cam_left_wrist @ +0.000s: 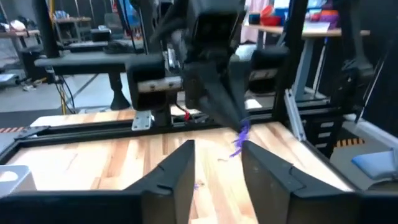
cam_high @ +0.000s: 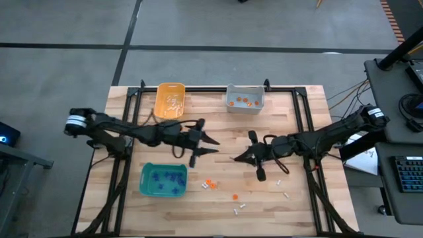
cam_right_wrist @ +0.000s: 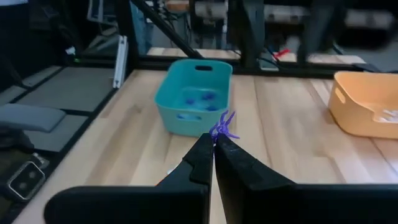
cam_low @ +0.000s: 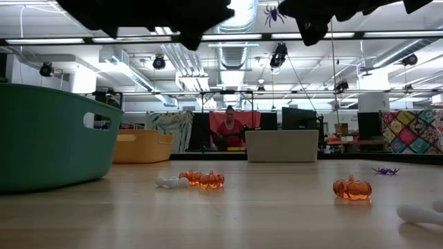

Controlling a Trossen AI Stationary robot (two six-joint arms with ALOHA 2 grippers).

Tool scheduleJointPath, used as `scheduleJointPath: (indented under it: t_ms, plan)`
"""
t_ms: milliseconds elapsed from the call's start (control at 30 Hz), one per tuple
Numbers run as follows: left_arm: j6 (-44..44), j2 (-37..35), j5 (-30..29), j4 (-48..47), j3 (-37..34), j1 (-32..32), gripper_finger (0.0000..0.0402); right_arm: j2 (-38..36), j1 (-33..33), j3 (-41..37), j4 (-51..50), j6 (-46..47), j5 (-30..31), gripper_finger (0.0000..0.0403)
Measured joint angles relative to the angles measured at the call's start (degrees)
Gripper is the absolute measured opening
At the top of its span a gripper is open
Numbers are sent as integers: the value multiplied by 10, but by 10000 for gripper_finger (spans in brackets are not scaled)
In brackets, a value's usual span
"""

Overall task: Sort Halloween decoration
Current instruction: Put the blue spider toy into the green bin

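Note:
My right gripper (cam_right_wrist: 213, 140) hangs over the middle of the table (cam_high: 232, 158), shut on a small purple spiky trinket (cam_right_wrist: 222, 127). My left gripper (cam_high: 217, 145) faces it from the left, open and empty. In the left wrist view its two fingers (cam_left_wrist: 180, 168) stand apart, with the purple trinket (cam_left_wrist: 239, 138) just beyond them. On the table lie orange trinkets (cam_high: 210, 183), (cam_high: 234, 196) and white ones (cam_high: 239, 208), (cam_high: 283, 188). My right gripper pinches the purple trinket by its near edge (cam_right_wrist: 217, 133) between the very tips of its two fingers. The fingers come almost level from the table's right. The trinket sticks out past the fingertips (cam_left_wrist: 231, 121), clear of the table.
A teal bin (cam_high: 163, 180) with purple pieces stands near left. An orange-yellow bin (cam_high: 170, 99) with white pieces and a grey bin (cam_high: 245, 98) with orange pieces stand at the far edge. Another purple trinket (cam_low: 385, 170) lies on the table. A person (cam_low: 229, 128) sits in the room behind.

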Motion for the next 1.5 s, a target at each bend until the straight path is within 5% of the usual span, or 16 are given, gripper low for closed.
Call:
scheduleJointPath:
  t_ms: [233, 400, 1500]
  plan:
    - [44, 70, 73, -3, 48, 0, 177, 0, 0, 1, 6, -11, -3, 8]
    - [34, 102, 74, 15, 65, 0, 185, 0, -2, 1, 9, -23, -3, 8]
    - [34, 125, 88, 48, 75, -2, 77, -1, -6, 1, 9, -28, -3, 8]
